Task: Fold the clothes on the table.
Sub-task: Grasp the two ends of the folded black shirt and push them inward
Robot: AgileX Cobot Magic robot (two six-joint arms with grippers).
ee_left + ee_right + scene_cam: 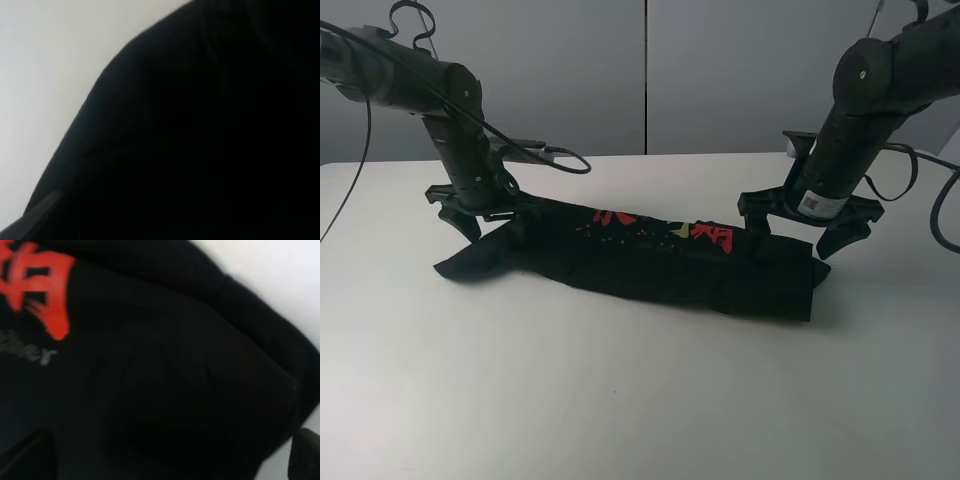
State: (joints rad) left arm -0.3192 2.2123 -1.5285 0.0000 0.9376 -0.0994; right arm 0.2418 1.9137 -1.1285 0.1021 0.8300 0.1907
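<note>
The black T-shirt (650,262) lies on the white table (620,400) as a long folded strip, with its red and orange characters (705,235) facing up along the far edge. My left gripper (485,212) is open and straddles the shirt's left end by the sleeve. My right gripper (800,228) is open and stands over the shirt's right end. The left wrist view is filled with black cloth (200,140) with table at one side. The right wrist view shows cloth (175,390), a red character (40,285) and two fingertips (305,452).
Grey wall panels (645,70) stand behind the table. Black cables (550,155) trail from the left arm over the tabletop behind the shirt. Bare white tabletop spreads in front of the shirt toward the near edge.
</note>
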